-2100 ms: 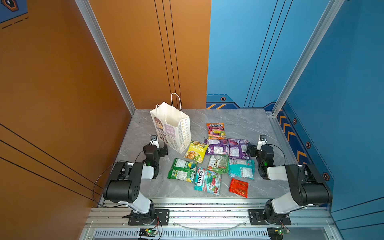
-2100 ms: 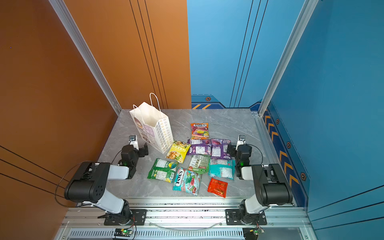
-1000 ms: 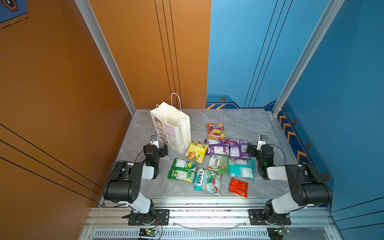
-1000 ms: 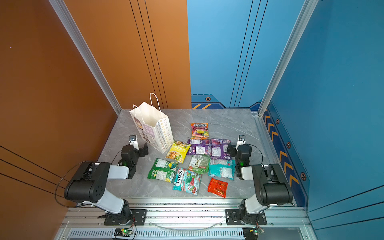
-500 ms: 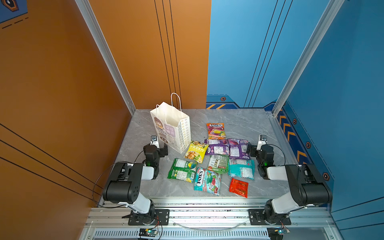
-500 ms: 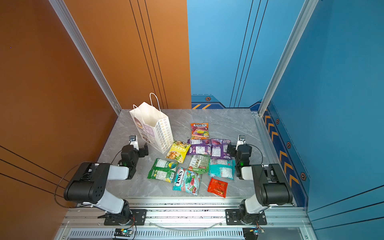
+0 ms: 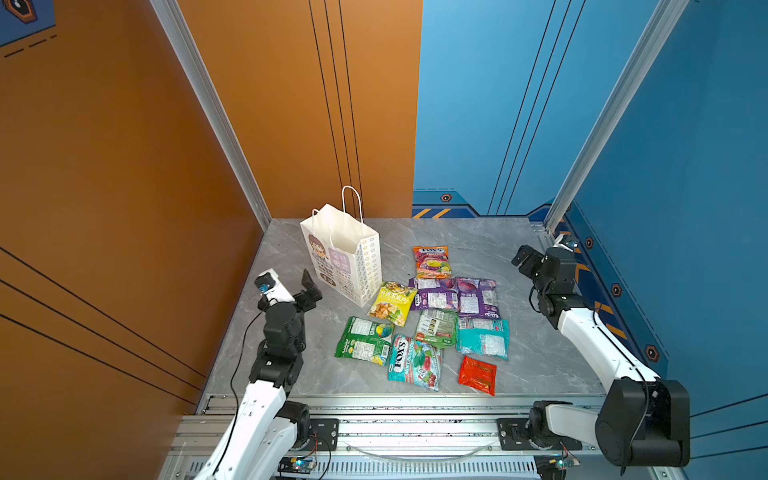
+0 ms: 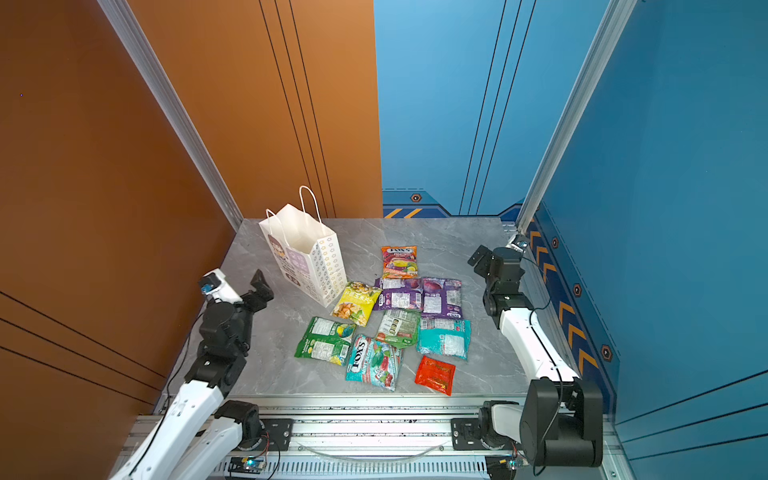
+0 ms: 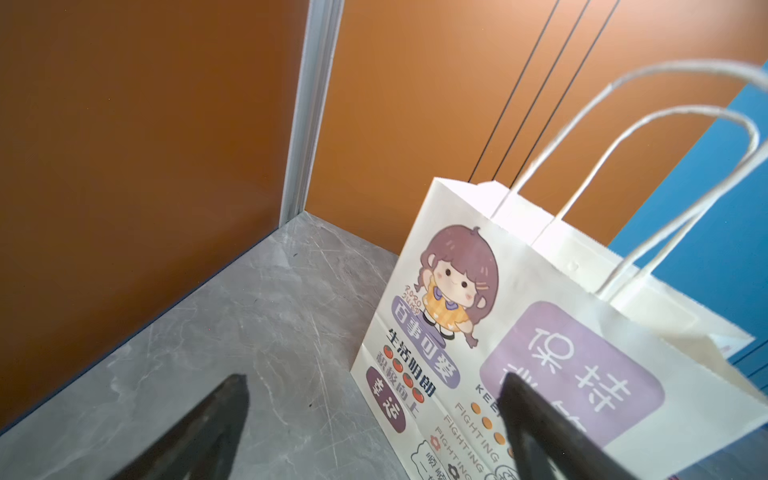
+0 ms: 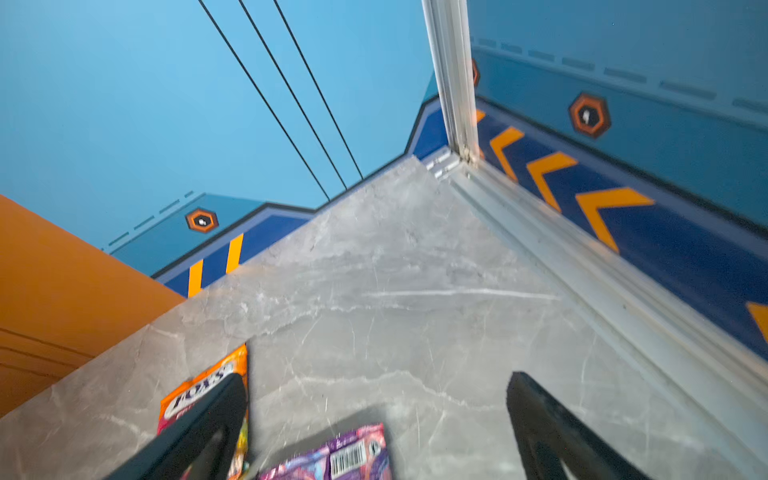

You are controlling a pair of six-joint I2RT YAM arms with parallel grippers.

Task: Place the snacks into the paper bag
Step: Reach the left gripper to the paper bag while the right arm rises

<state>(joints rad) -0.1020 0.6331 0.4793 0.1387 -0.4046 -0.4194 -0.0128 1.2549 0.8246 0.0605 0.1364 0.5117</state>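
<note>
Left pincer (image 9: 374, 415) spread wide, empty, raised off counter (image 7: 519, 249). Paper bag (image 7: 345, 257) upright just ahead of it, not touching; cartoon-girl face toward pincer, one finger (image 9: 540, 432) overlapping bag front in left wrist view. Right pincer (image 10: 374, 415) also wide open, empty, above bare counter nr far right corner. Snacks (image 7: 432, 316) flat on counter btwn both pincers, well apart from left one; orange FOX'S pkt (image 10: 199, 399) & purple pkt (image 10: 340, 457) just below/beside right pincer in right wrist view. Yellow pkt (image 8: 357, 303) touching bag's base.
</note>
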